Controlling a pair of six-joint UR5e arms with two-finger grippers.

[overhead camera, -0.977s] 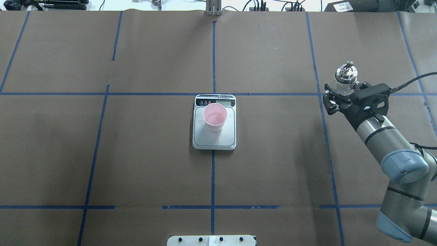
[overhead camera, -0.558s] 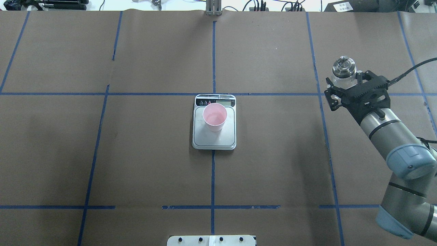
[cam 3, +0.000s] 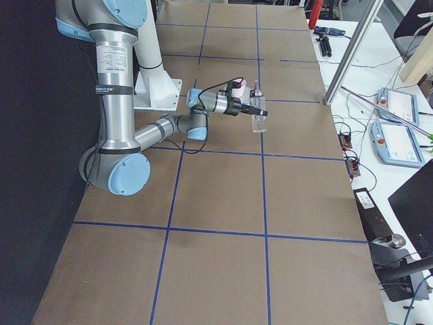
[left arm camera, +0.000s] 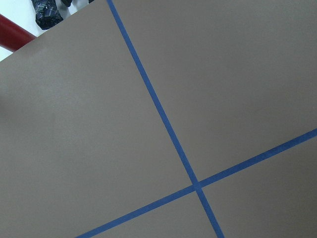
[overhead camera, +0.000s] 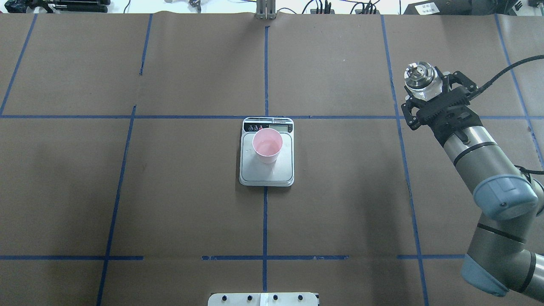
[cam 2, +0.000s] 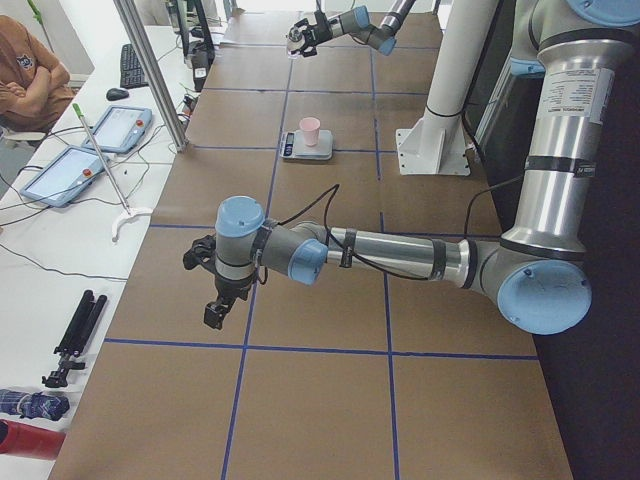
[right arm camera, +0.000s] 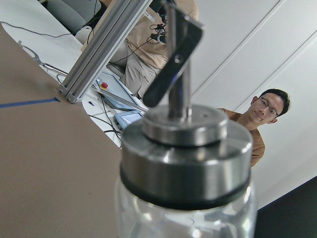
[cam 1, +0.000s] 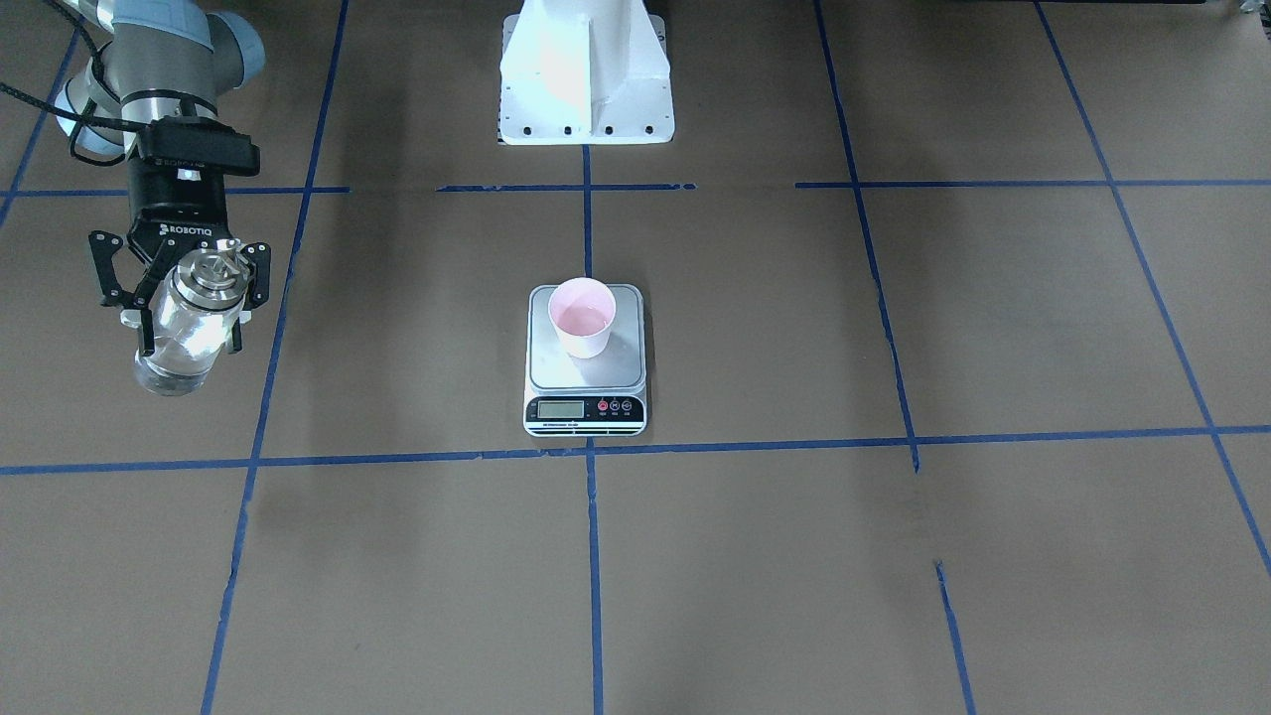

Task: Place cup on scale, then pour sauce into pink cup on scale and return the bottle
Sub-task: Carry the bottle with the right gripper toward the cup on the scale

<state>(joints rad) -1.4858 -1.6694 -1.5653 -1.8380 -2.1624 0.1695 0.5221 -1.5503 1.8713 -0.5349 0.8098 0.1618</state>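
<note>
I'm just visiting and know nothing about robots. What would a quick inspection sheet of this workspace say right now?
Surface: brown paper cover marked with a blue tape grid.
Job's things: pink cup upright on the scale at table centre; bottle tilted, far from the scale.
Clutter: nothing seen on the table.
End effectors: right end effector shut on the bottle; left end effector over bare table, wide open.
Cables: black cable runs to the right wrist; loose wires on the side bench.
Surroundings: white bench with two tablets and a folded tripod; a person seated there.
</note>
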